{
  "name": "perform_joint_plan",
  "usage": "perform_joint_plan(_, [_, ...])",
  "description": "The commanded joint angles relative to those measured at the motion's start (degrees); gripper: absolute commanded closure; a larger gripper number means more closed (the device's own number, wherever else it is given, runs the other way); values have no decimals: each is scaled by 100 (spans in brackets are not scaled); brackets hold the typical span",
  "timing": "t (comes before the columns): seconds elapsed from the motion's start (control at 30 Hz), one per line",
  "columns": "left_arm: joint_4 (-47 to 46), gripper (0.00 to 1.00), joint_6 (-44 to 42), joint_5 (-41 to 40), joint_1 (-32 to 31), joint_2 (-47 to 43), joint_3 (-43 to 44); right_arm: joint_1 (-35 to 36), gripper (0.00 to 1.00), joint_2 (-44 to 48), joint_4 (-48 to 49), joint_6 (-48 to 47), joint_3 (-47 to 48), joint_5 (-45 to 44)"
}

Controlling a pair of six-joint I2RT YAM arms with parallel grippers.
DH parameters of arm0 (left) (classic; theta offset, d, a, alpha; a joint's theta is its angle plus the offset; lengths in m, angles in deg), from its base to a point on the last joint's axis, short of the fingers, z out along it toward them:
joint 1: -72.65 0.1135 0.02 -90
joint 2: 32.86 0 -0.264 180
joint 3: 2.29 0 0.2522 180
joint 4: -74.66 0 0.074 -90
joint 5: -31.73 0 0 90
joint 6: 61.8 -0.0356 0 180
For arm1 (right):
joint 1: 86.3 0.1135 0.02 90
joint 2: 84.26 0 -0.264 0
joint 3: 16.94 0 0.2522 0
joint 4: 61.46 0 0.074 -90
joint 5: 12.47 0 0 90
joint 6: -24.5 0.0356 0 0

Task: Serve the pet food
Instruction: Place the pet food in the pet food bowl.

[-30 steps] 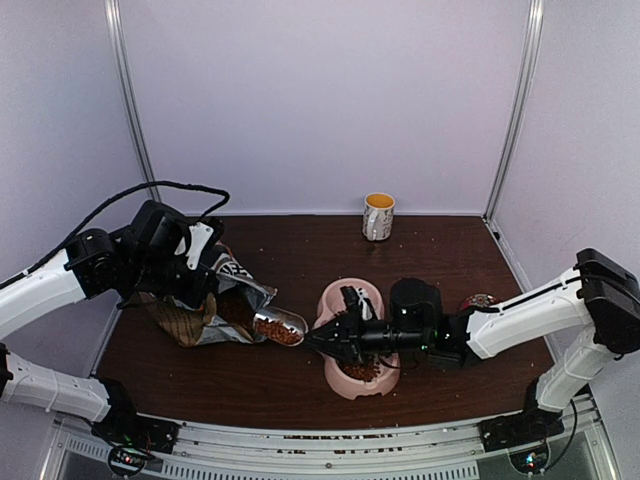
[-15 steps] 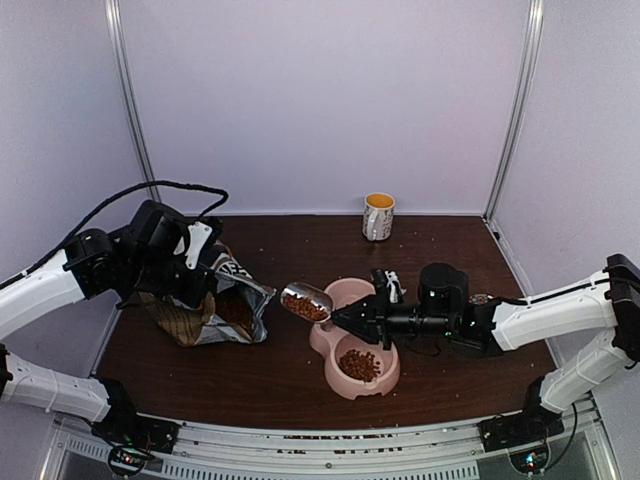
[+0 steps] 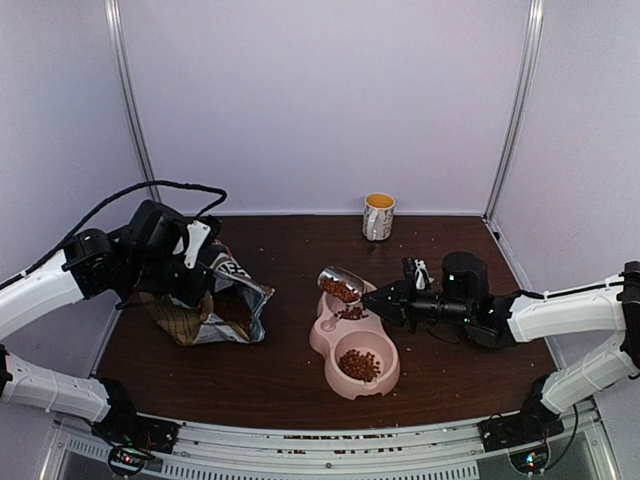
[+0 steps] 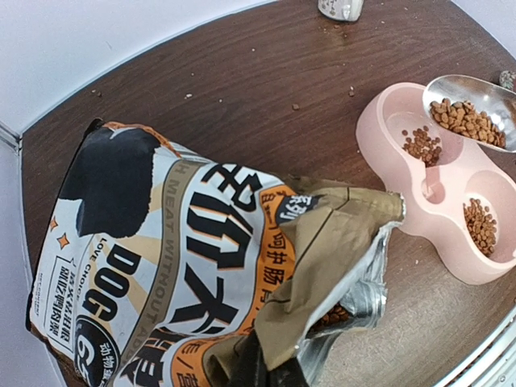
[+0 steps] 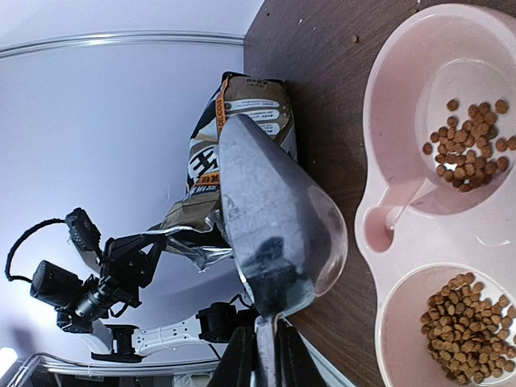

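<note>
The pet food is reddish-brown kibble. Some lies in a metal scoop (image 3: 341,284), some in each compartment of the pink double bowl (image 3: 322,342). My right gripper (image 3: 386,297) is shut on the scoop's handle. It holds the tilted scoop over the far compartment, where a small heap of kibble (image 3: 352,313) lies. In the right wrist view the scoop (image 5: 274,218) shows its underside, with the right gripper (image 5: 262,359) below it. My left gripper (image 3: 203,290) is shut on the rim of the open food bag (image 4: 185,266), with more kibble (image 4: 334,316) visible inside.
A yellow-lined mug (image 3: 378,216) stands at the back of the table. Loose kibble pellets are scattered on the brown tabletop (image 3: 300,250). White walls and metal posts close in the sides and back. The bag leans at the left, its mouth facing the bowl.
My right gripper carried the filled scoop from the bag's mouth rightward and back to above the bowl's far compartment, and kibble now lies there. The left arm and bag stayed put.
</note>
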Motion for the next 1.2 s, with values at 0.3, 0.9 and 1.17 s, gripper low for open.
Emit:
perform_joint_plan(0.3, [-164,100,35,-617,78,-312,71,-574,100,563,-1376,-845,182,-200])
perform_joint_plan(0.9, [-159,100,36,-571,89,-358,77,-695,100,554,-2605,-1399,627,-607])
perform_joint_plan(1.17, [-164,100,45,-571,87,-380,55,-694,100,548,-3180,-1668,924,-831])
